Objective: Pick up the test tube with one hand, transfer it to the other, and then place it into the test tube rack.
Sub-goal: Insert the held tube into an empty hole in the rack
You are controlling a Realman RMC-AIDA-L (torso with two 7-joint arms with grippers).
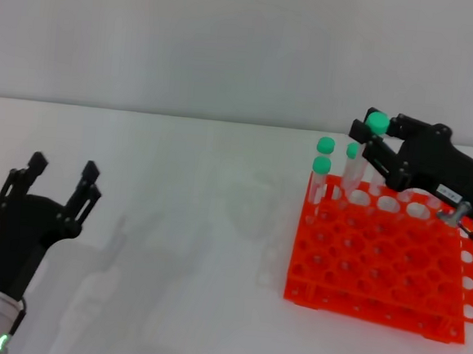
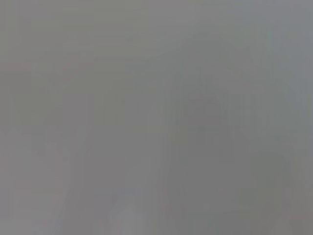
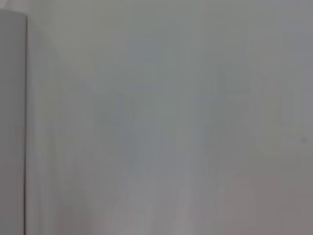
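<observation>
In the head view, my right gripper (image 1: 371, 134), black with a small white label, is over the back row of the orange test tube rack (image 1: 377, 270). It is shut on the test tube (image 1: 378, 122), whose green cap stands just above the fingers, with the clear body pointing down toward the rack's holes. My left gripper (image 1: 60, 175), black with forked fingers, is open and empty above the table at the near left, far from the rack. Both wrist views show only a blank pale surface.
Three other green-capped tubes (image 1: 322, 165) stand upright in the rack's back-left holes, close beside the held tube. The white table (image 1: 182, 246) spreads between the two arms. A pale wall rises behind it.
</observation>
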